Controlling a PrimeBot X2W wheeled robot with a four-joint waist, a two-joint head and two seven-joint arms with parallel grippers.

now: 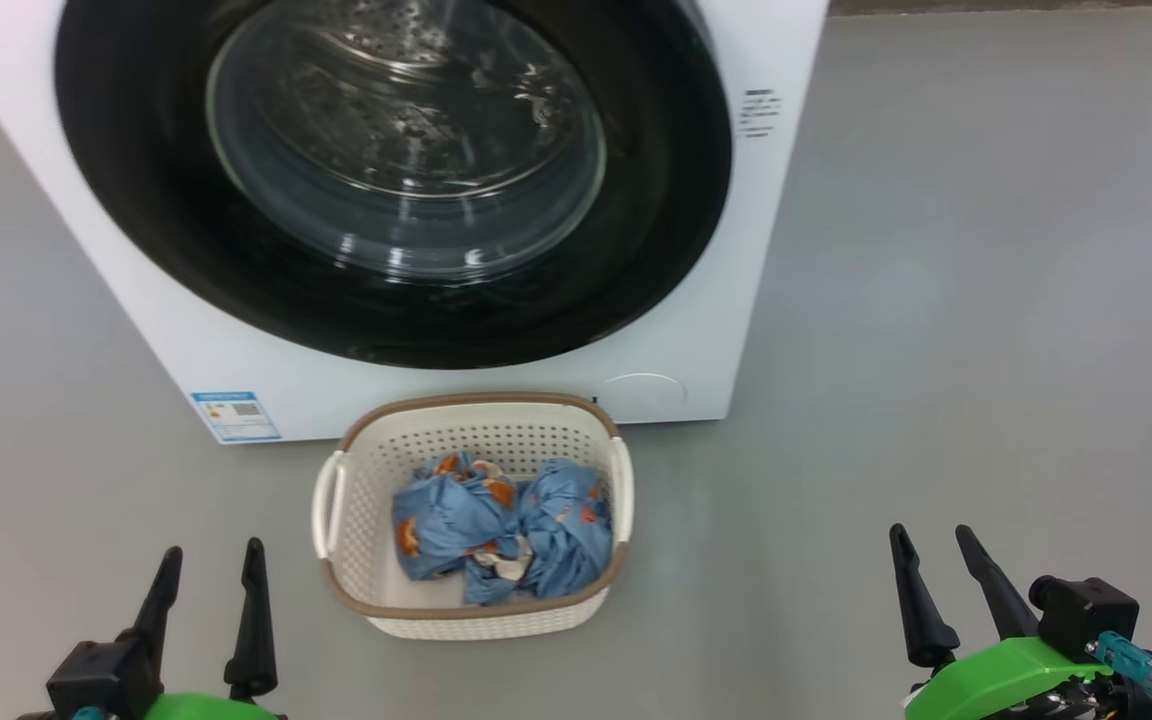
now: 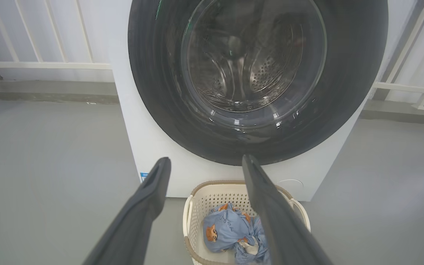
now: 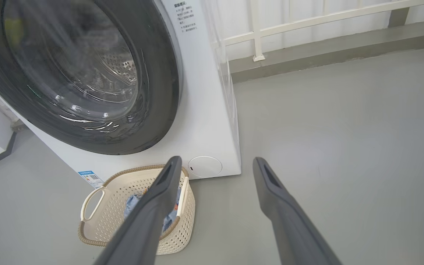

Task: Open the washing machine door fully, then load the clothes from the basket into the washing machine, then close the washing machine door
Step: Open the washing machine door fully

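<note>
Plainly 0 steps done: door [image 1: 406, 140] shut, clothes [image 1: 496, 525] in basket [image 1: 481, 400]; left tool [image 1: 213, 548] and right tool [image 1: 932, 530] splayed, empty.

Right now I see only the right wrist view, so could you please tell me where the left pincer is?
Observer: The left pincer is open and empty, to the left of the basket, not touching it.
Operator: Thank you; the clothes are half hidden from me.
Observer: The clothes lie as two crumpled blue bundles, side by side in the basket.
Operator: What stands left of the washing machine?
Observer: A white railing runs behind it there.
</note>
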